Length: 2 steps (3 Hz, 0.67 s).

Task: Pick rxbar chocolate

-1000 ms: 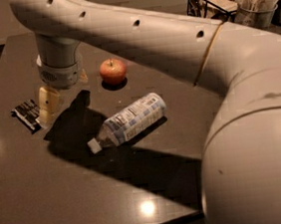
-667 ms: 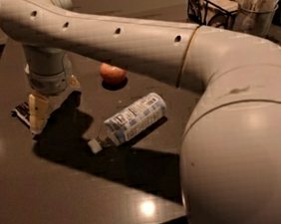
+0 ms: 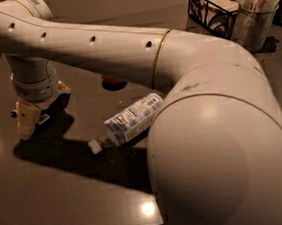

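My gripper [image 3: 43,104] is at the left of the dark table [image 3: 49,194], lowered right over the rxbar chocolate. Its pale yellow fingers [image 3: 26,119] stand apart, one on each side of the bar. Only a sliver of the rxbar chocolate [image 3: 43,118], black wrapper with a white patch, shows under the gripper; the rest is hidden. I cannot tell if the fingers touch it.
A clear plastic bottle [image 3: 131,119] with a pale label lies on its side mid-table, cap toward the front left. A sliver of the red apple [image 3: 111,80] shows behind my arm. A wire basket [image 3: 210,4] and a cup of napkins [image 3: 254,17] stand at the back right.
The gripper has moved left and down onto the bar, covering most of it. My arm has swung across and now hides most of the apple.
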Each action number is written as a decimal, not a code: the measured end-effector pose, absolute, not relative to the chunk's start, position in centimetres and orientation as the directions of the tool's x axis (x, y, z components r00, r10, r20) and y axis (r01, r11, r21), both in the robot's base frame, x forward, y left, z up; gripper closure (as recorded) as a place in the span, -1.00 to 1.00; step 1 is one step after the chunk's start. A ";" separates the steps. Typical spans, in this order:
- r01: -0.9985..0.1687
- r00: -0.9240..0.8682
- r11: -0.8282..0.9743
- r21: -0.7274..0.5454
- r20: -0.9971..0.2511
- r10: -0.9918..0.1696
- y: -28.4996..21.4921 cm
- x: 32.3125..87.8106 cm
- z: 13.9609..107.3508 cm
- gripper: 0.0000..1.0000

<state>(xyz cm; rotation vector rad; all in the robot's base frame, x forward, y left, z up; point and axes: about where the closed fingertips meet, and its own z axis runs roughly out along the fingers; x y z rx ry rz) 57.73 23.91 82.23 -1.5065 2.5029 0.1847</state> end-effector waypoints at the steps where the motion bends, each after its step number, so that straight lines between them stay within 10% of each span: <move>1: -0.887 -0.450 0.462 0.003 -0.236 -0.861 25.2 57.9 82.2 -0.63; 2: -0.889 -0.445 0.458 0.002 -0.235 -0.864 25.7 57.8 82.5 -0.16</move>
